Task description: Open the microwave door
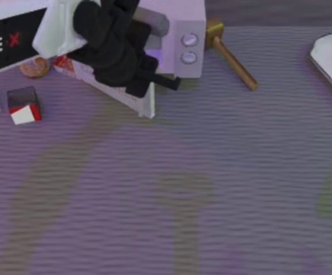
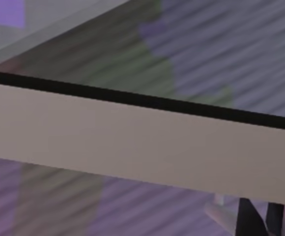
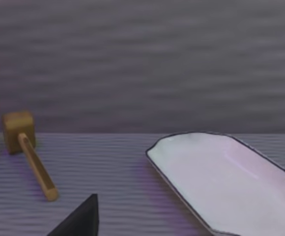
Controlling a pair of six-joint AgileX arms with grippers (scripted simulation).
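The door (image 1: pixel 117 91) stands swung out from the microwave (image 1: pixel 180 28), which sits at the far edge of the tabletop (image 1: pixel 212 189), left of centre in the top view. The door is hinged on its left side, and its free edge now points out toward the near side, ending in a pale corner close to the middle of the tabletop. By the look of it the door is a stiff, flat panel that turns only about its hinge, so it should move lightly along an arc and resist any straight pull. The free edge, farthest from the hinge, is the sensible place to hold, as it gives the most leverage; the surface looks smooth, so a pinch across the edge would be surer than a push on the face.

The left end effector (image 1: pixel 154 80) is right at that free edge, with the dark arm lying over the door and hiding most of it. In the left wrist view the door's edge (image 2: pixel 142 137) fills the frame as a broad pale band with a dark line above it. I cannot tell how far the fingers are spread or whether they clamp the edge.

The right arm is parked off the right side, looking at a wooden mallet (image 3: pixel 32 160) and a white tray (image 3: pixel 226 182).
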